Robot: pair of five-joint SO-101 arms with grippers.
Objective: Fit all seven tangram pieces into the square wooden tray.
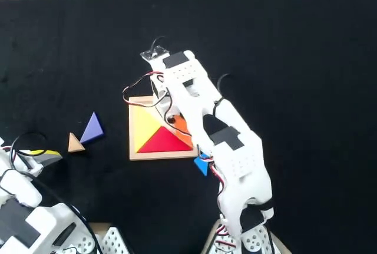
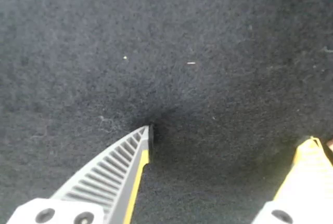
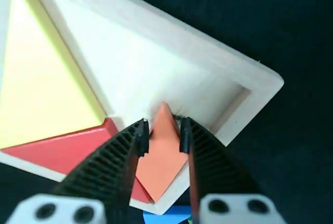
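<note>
1. Right gripper (image 3: 162,131): the black fingers (image 3: 122,154) are drawn close together and pinch the orange piece (image 3: 160,169) by two opposite edges.
2. Orange piece: it is held over the square wooden tray (image 3: 156,34), close to one tray corner. One of its corners points at the tray's bare floor and the opposite corner overlaps the tray's rim. Whether it touches the floor cannot be told.
3. Red triangle (image 3: 57,151): it lies flat in the tray, just beside one finger of the right gripper. One edge meets the yellow triangle (image 3: 47,94), which also lies flat in the tray.
4. Blue piece (image 1: 202,164): it rests on the black cloth (image 1: 294,59) just outside the tray's corner and is partly covered by the right arm.
5. Purple triangle (image 1: 92,129) and tan triangle (image 1: 75,143): they lie on the cloth just beside each other. Both are well apart from the tray, on its yellow-triangle side.
6. Left gripper (image 2: 229,135): the grey fingers are spread wide and hold nothing. It hangs over bare cloth, farther from the tray than the tan triangle.
</note>
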